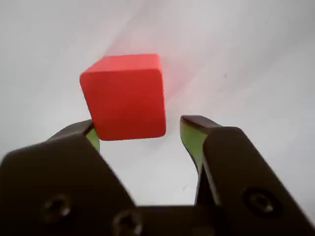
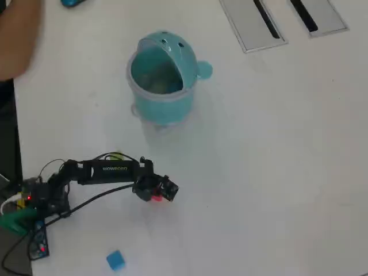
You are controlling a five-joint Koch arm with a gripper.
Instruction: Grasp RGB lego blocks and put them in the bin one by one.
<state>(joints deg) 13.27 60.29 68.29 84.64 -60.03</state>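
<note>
Wrist view: red block (image 1: 125, 96) between the spread end effector (image 1: 142, 132) jaws.

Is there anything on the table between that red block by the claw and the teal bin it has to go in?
Nothing visible. From the red block at the gripper up to the bin, the overhead view shows only bare white table.
</note>
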